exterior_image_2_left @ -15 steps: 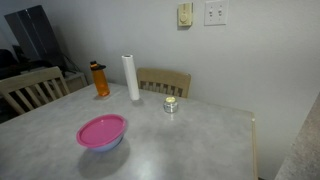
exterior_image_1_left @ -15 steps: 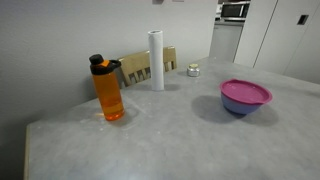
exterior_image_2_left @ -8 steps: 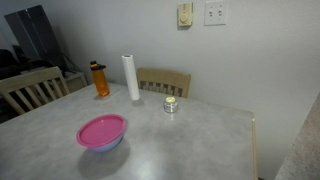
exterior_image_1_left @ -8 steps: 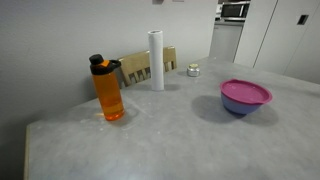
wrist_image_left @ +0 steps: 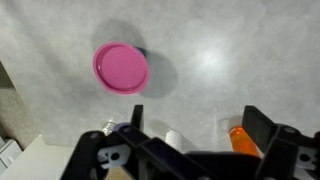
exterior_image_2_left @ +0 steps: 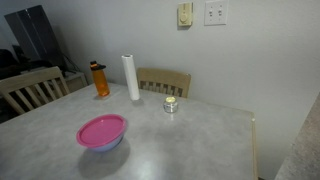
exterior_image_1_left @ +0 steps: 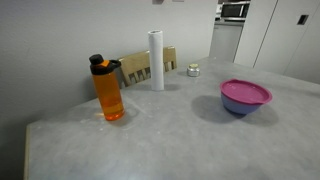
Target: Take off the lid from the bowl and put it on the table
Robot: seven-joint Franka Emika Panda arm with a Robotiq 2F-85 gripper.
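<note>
While lid [wrist_image_left: 121, 68] caps bowl [exterior_image_1_left: 239, 109] (clear of table [exterior_image_1_left: 160, 145] edges), gripper [wrist_image_left: 195, 116] gapes.

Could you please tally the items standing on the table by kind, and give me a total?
Pink lid: 1
Blue bowl: 1
Orange bottle: 1
White upright roll: 1
Small jar: 1
Total: 5
</note>
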